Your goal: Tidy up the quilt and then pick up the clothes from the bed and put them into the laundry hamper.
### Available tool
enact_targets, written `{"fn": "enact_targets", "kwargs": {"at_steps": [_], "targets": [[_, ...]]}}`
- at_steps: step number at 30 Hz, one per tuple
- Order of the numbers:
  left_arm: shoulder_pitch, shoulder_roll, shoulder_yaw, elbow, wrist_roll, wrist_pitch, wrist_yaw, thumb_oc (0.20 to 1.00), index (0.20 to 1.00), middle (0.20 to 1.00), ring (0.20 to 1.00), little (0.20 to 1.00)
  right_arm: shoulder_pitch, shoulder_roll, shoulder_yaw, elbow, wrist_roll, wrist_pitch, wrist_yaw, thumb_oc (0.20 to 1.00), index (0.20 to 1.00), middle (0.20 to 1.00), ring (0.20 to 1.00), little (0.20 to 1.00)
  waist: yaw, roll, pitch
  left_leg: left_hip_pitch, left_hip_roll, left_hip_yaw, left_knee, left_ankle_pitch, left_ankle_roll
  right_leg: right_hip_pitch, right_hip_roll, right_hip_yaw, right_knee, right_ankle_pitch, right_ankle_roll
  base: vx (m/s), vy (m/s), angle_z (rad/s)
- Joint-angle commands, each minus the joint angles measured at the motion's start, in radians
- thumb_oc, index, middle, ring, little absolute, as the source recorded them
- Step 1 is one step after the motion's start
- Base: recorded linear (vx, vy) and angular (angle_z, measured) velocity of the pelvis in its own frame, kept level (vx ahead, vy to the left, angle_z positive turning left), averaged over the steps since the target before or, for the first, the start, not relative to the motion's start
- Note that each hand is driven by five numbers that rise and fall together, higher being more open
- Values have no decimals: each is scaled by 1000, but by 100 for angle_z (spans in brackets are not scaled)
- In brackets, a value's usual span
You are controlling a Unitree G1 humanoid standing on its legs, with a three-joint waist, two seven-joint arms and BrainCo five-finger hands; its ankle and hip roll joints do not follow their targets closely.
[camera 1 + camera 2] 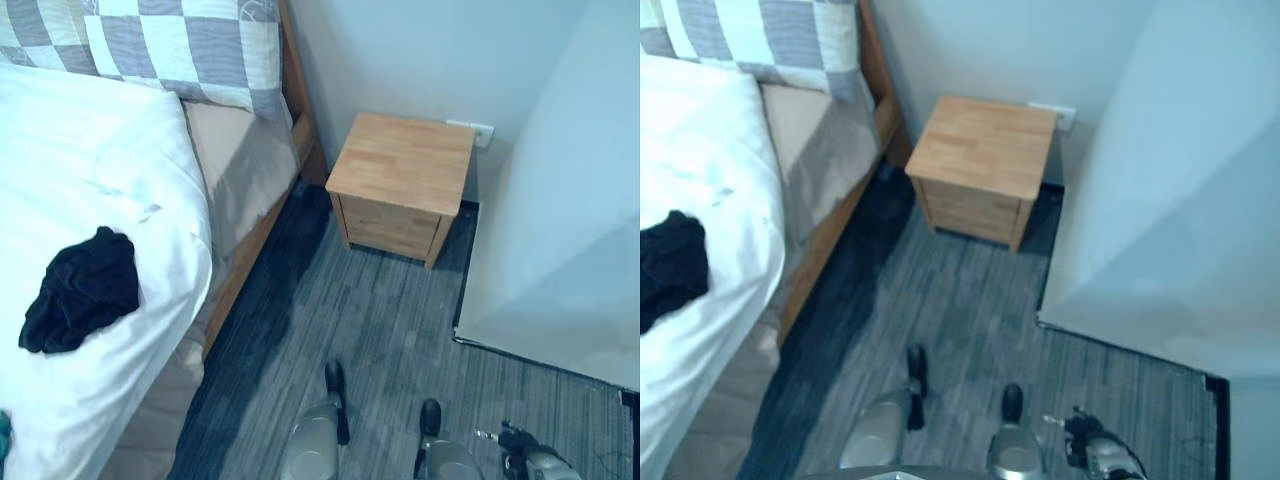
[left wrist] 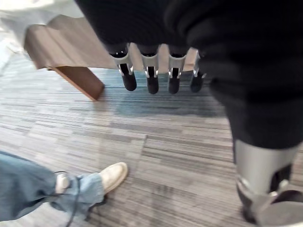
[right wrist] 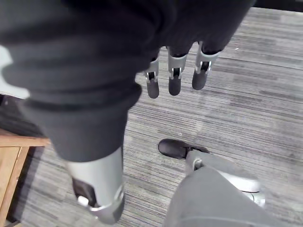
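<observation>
A white quilt [image 1: 90, 170] covers the bed at the left. On it lies a crumpled black garment [image 1: 80, 290], near the bed's right edge; it also shows as the black garment [image 1: 670, 265] in the right eye view. A scrap of teal cloth [image 1: 3, 435] peeks in at the lower left corner. My left hand [image 2: 151, 71] hangs over the grey floor with straight fingers and holds nothing. My right hand [image 3: 174, 75] also hangs down over the floor, fingers straight and empty. Both hands are well away from the garment.
Checked pillows [image 1: 190, 45] lie at the head of the bed, on a wooden bed frame [image 1: 250, 255]. A wooden nightstand [image 1: 400, 170] stands beside it against the wall. A white panel [image 1: 560, 230] leans at the right. A person's jeans leg [image 2: 28, 184] and pale shoe [image 2: 111, 175] stand near my left hand.
</observation>
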Motion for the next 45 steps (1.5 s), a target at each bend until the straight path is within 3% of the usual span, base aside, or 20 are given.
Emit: {"fn": "enact_targets", "kwargs": {"at_steps": [1, 3, 6, 7, 8, 9, 10, 12, 13, 16, 20, 22, 25, 28, 31, 32, 35, 43, 44, 45], "targets": [[26, 104, -70, -75, 117, -11, 56, 1000, 1000, 1000, 1000, 1000, 90, 30, -29, -106, 53, -13, -33, 1000, 1000, 1000, 1000, 1000, 9, -78, -40, -102, -127, 9, -8, 114, 108, 117, -146, -41, 533, -1, 105, 398, 323, 27], [6, 116, -94, -70, 60, 11, 65, 1000, 1000, 1000, 1000, 1000, 95, 33, -17, -125, 77, -32, -46, 1000, 1000, 1000, 1000, 1000, -14, -77, -31, -47, -170, 10, 1, 56, 140, 10, -215, -8, 726, 71, 109, 420, 315, 49], [-7, 133, -99, -74, 23, 28, 51, 1000, 1000, 1000, 1000, 1000, 85, 43, 2, -144, 60, -53, -47, 1000, 1000, 1000, 1000, 1000, -35, -60, -10, 10, -162, 31, 6, 23, 145, -63, -218, -22, 686, 34, 89, 309, 69, 6], [-17, 141, -102, -86, 31, 52, 6, 1000, 1000, 1000, 1000, 1000, 75, 48, 19, -168, 59, -47, -53, 1000, 1000, 1000, 1000, 1000, -58, -38, 3, 45, -139, 28, -9, 32, 138, -113, -145, -40, 558, -2, 62, 209, -100, -36], [-20, 139, -104, -87, 27, 57, 4, 1000, 1000, 1000, 1000, 1000, 73, 46, 24, -174, 66, -43, -53, 1000, 1000, 1000, 1000, 1000, -65, -38, 5, 58, -140, 19, -12, 27, 137, -127, -124, -37, 521, -10, 59, 387, -287, -33], [-42, 135, -103, -87, -43, 111, 40, 1000, 1000, 1000, 1000, 1000, 54, 47, 40, -167, 60, -52, -43, 1000, 1000, 1000, 1000, 1000, -101, -48, 19, 118, -157, -37, -34, 1, 144, -179, -47, 8, 325, 8, 65, 289, -255, -8], [-45, 135, -102, -86, -49, 117, 45, 1000, 1000, 1000, 1000, 1000, 51, 47, 41, -164, 55, -55, -40, 1000, 1000, 1000, 1000, 1000, -104, -49, 18, 121, -159, -44, -38, -1, 145, -187, -40, 17, 301, 17, 67, 344, -302, 18], [-54, 133, -95, -69, -6, 120, 53, 1000, 1000, 1000, 1000, 1000, 47, 64, 50, -145, 55, -81, -34, 1000, 1000, 1000, 1000, 1000, -142, -68, 16, 165, -186, -110, -60, -35, 159, -233, -5, 134, 161, 95, 95, 404, -290, 67], [-60, 134, -112, -58, 75, 110, 45, 1000, 1000, 1000, 1000, 1000, 56, 76, 54, -143, 61, -93, -40, 1000, 1000, 1000, 1000, 1000, -172, -73, 8, 191, -204, -173, -69, -56, 168, -262, 32, 235, 81, 118, 109, 462, -298, 107], [-60, 134, -142, -57, 104, 114, 42, 1000, 1000, 1000, 1000, 1000, 65, 88, 63, -149, 52, -85, -55, 1000, 1000, 1000, 1000, 1000, -196, -73, 6, 222, -208, -211, -64, -85, 171, -277, 54, 278, 58, 130, 117, 333, -193, 137], [-43, 120, -141, -67, 44, 155, 89, 1000, 1000, 1000, 1000, 1000, 57, 81, 65, -149, 16, -22, -51, 1000, 1000, 1000, 1000, 1000, -196, -77, 1, 225, -194, -199, -3, -124, 151, -250, 44, 251, 80, 123, 102, 295, -220, 69], [-27, 105, -120, -58, 96, 103, 87, 1000, 1000, 1000, 1000, 1000, 53, 70, 58, -110, -12, -21, -59, 1000, 1000, 1000, 1000, 1000, -202, -70, -5, 239, -180, -167, 80, -164, 128, -225, 37, 227, 108, 108, 80, 311, -113, 35], [-19, 90, -115, -73, 71, 76, 116, 1000, 1000, 1000, 1000, 1000, 50, 42, 46, -104, -40, -22, -41, 1000, 1000, 1000, 1000, 1000, -198, -69, 8, 157, -165, -133, 246, -118, 104, -181, 37, 211, 89, 97, 51, 156, -84, 58], [-18, 92, -114, -87, 0, 95, 72, 1000, 1000, 1000, 1000, 1000, 36, 14, 24, -107, -28, -36, -21, 1000, 1000, 1000, 1000, 1000, -193, -60, 28, 100, -118, -71, 249, -52, 78, -145, 30, 160, 80, 73, 37, 52, -10, 38], [-18, 84, -89, -79, -52, 96, 45, 1000, 1000, 1000, 1000, 1000, 22, 3, 11, -119, -19, -39, -18, 1000, 1000, 1000, 1000, 1000, -173, -38, 45, 97, -117, -42, 34, -5, 66, -127, 28, 117, 84, 50, 46, 132, 83, 67], [-9, 82, -73, -72, -56, 80, 31, 1000, 1000, 1000, 1000, 1000, 17, 0, 18, -125, -11, -37, -19, 1000, 1000, 1000, 1000, 1000, -148, -35, 60, 46, -129, -61, -32, 64, 51, -96, 41, 118, 71, 35, 41, 192, 83, 51], [15, 82, -49, -62, -4, 14, 29, 1000, 1000, 1000, 1000, 1000, 6, 4, 31, -107, -25, -44, -19, 1000, 1000, 1000, 1000, 1000, -103, -41, 74, -52, -132, -56, -75, 117, 45, -30, 56, 118, 47, 2, 29, 191, 75, 35], [-13, 91, -69, -81, 143, -11, 63, 1000, 1000, 1000, 1000, 1000, -23, 44, 63, -84, 12, -44, -38, 1000, 1000, 1000, 1000, 1000, -45, -57, 51, -59, -96, 12, -24, 93, 71, 13, 17, 14, 173, -110, 50, 193, 101, -6], [-29, 113, -97, -86, 170, 4, 92, 1000, 1000, 1000, 1000, 1000, -16, 56, 74, -129, 28, -48, -45, 1000, 1000, 1000, 1000, 1000, -49, -54, 56, -17, -99, 12, -30, 79, 99, -71, -26, -1, 427, -125, 68, 232, 202, -10], [-31, 115, -101, -86, 158, 9, 92, 1000, 1000, 1000, 1000, 1000, -14, 55, 76, -139, 35, -46, -47, 1000, 1000, 1000, 1000, 1000, -52, -49, 56, -10, -97, 12, -34, 77, 103, -94, -29, 0, 463, -109, 67, 250, 273, -16]]}}
